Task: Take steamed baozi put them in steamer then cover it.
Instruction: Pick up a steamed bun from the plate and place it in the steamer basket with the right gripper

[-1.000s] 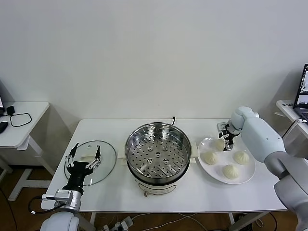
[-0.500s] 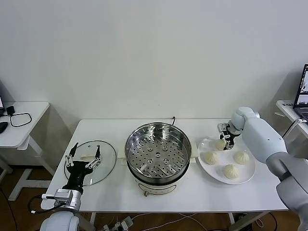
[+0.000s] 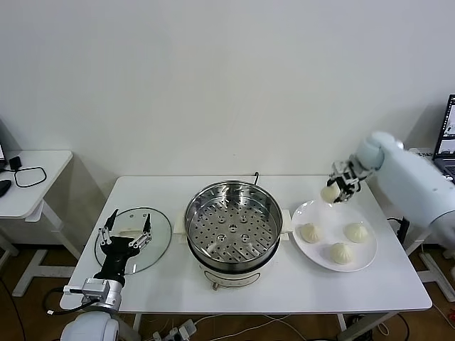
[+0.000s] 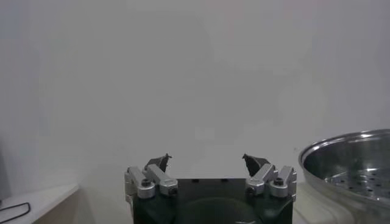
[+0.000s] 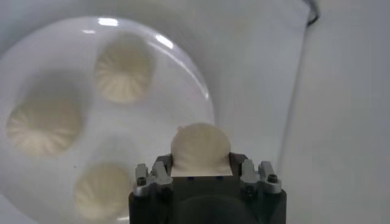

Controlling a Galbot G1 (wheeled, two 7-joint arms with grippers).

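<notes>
Head view, right hand [image 3: 338, 186] grasping baozi [image 3: 330, 192] above plate [image 3: 359, 259], left hand [image 3: 126, 232] released over cover [image 3: 155, 247].

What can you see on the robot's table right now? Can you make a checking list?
Surface: white table, dry-looking, no spills seen.
Job's things: steamer mid-table, tray bare; cover flat to its left; three steamed baozi on the white plate; a fourth baozi lifted above the plate.
Clutter: nothing seen.
Grippers: right gripper shut on the fourth baozi; left gripper open above the cover.
Cables: black cord behind the steamer; a looped cable on the side desk.
Surroundings: plain wall, small desk at left, laptop at right edge.
</notes>
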